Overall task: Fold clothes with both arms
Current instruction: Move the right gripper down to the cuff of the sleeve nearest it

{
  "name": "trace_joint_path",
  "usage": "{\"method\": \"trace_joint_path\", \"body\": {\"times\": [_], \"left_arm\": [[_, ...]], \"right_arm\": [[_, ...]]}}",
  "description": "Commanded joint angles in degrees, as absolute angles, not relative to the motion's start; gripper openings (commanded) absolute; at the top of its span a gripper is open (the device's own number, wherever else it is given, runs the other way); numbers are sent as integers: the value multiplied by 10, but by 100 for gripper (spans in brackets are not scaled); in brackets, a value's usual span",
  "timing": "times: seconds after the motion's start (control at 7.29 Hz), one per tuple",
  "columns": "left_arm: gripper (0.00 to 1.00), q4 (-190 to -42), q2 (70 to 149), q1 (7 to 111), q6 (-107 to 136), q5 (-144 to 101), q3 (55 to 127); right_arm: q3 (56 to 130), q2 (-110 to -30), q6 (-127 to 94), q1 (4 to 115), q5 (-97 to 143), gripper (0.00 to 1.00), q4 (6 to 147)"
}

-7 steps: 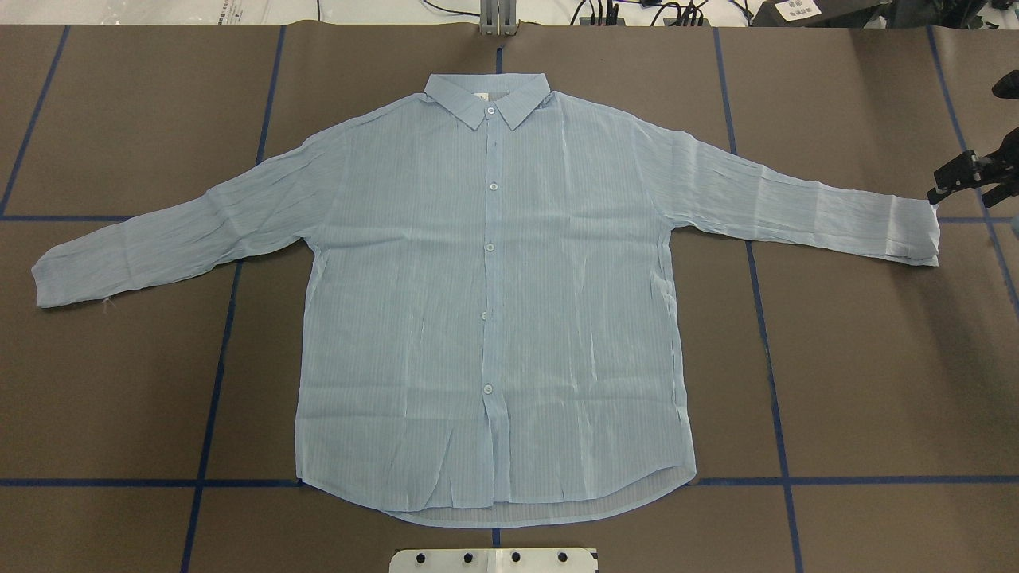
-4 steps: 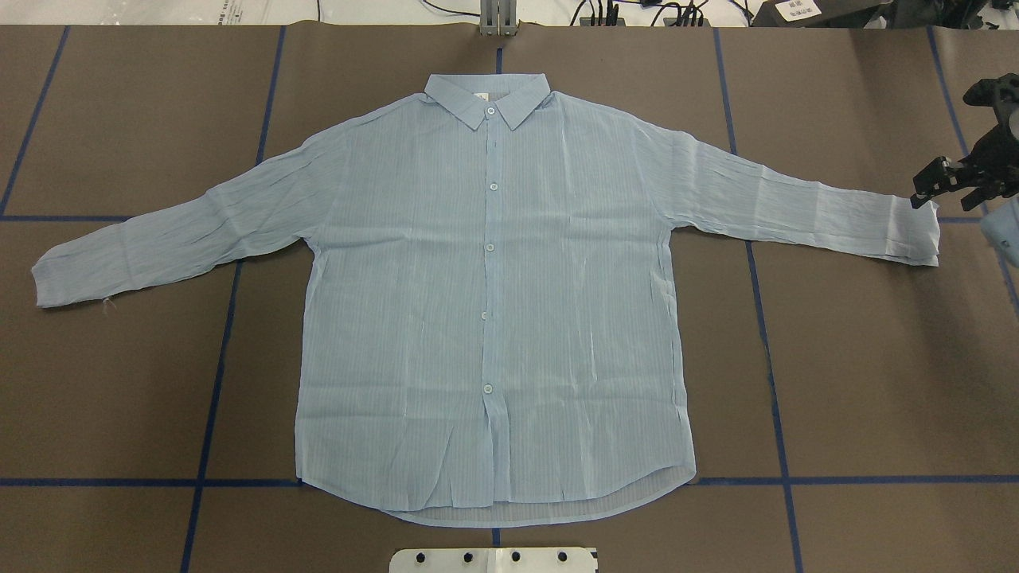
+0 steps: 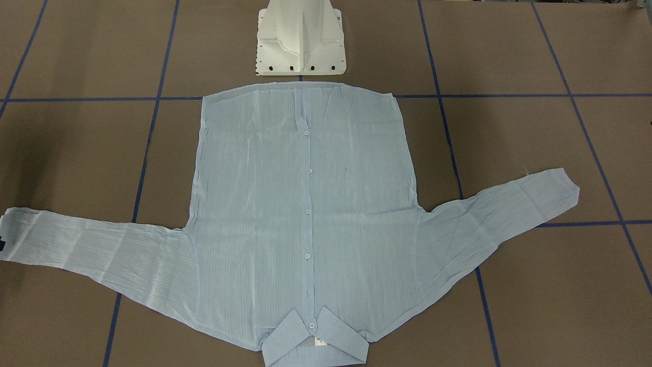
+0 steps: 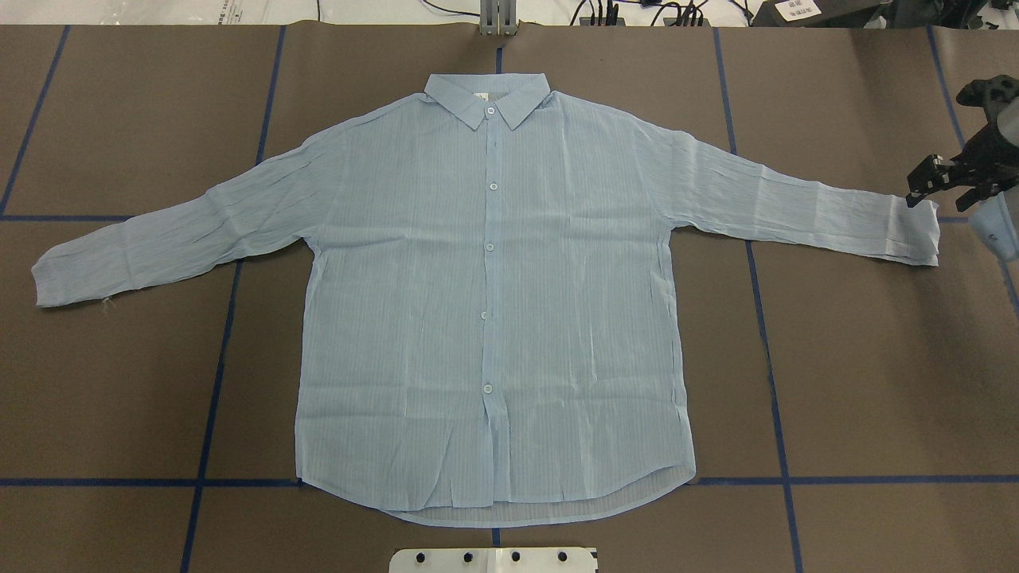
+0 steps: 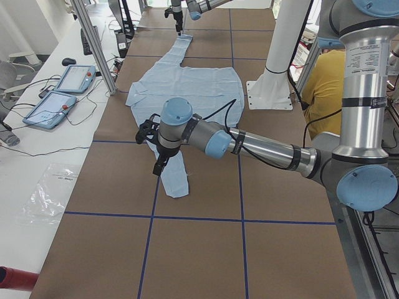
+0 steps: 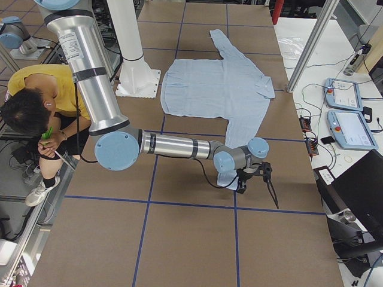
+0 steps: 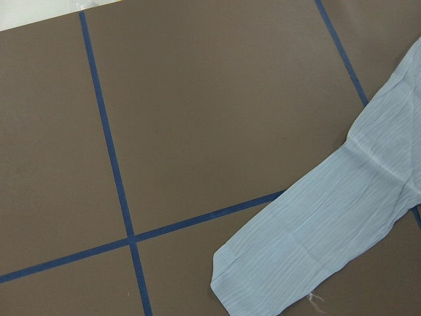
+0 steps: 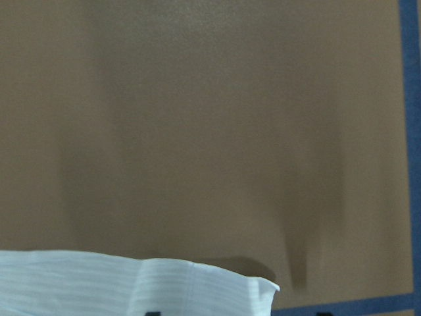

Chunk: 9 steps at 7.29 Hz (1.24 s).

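Right jaws spread at shirt [image 4: 486,302] cuff; left jaws spread too

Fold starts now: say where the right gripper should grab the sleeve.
Pinch the sleeve cuff at its end edge, right gripper coming down from the outer side: it lies thin and flat, so probably only that edge lets fingers straddle it.

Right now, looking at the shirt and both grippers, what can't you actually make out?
- Right gripper: the right wrist view's bottom edge cuts off its fingertips, so contact with the shirt cuff is unclear.
- Collar label: too small to read in any view.
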State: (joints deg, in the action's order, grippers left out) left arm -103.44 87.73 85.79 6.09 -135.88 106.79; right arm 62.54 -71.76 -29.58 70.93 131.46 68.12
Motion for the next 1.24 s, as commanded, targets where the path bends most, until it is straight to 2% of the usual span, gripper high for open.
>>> {"method": "trace_joint_path", "body": {"times": [0.0,0.27,0.41,0.55,0.69,1.1], "left_arm": [[100,-1034,878,858,60,-1358,1069],[100,-1037,877,859,61,-1358,1073],[100,-1037,877,859,61,-1358,1075],[100,-1037,876,859,60,-1358,1075],[100,-1037,875,859,60,-1358,1075],[100,-1037,875,859,58,-1357,1068]], "right_arm": [[612,-715,-298,709,1314,77,681],[607,-715,-297,705,1314,72,681],[607,-714,-298,705,1314,60,682],[603,-712,-298,705,1314,35,682],[603,-709,-299,705,1315,0,683],[595,-687,-318,705,1322,0,688]]}}
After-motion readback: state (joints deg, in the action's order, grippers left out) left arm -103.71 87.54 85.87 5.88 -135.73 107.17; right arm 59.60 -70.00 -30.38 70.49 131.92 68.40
